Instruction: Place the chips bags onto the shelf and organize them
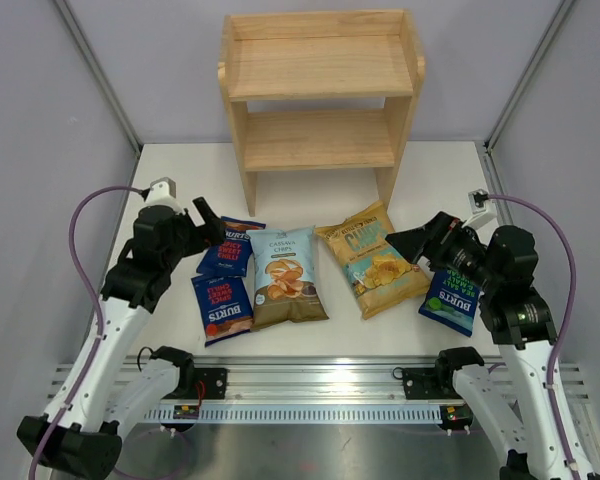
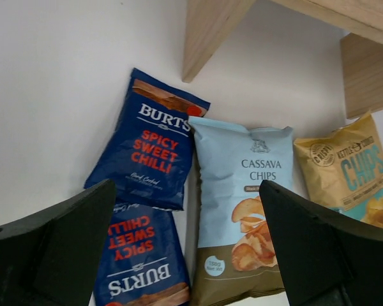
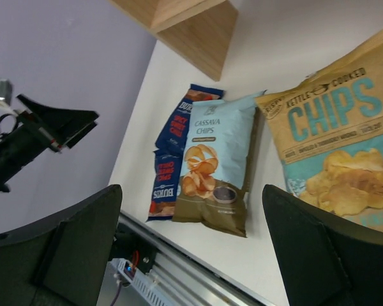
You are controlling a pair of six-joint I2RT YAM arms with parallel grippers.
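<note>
- All five chips bags [image 1: 288, 277] lie flat on the table [image 1: 180, 170], six o'clock of the shelf [image 1: 320, 140]; none shelved.
- The left gripper [image 1: 210, 222] at nine o'clock and the right gripper [image 1: 405, 245] at three: jaws wide open, empty.
- Judgement: first pick pending; next move calls for descent onto one bag.

1. Finding: robotics laboratory test cell.
2. White bench [image 1: 180, 175] walled behind and on both sides by plain grey panels [image 1: 30, 100] in aluminium posts [image 1: 100, 75].
3. Slotted aluminium rail [image 1: 310, 385] along the bench's near edge carries two robot arm bases [image 1: 195, 382], purple cables [image 1: 75, 230] exposed.
</note>
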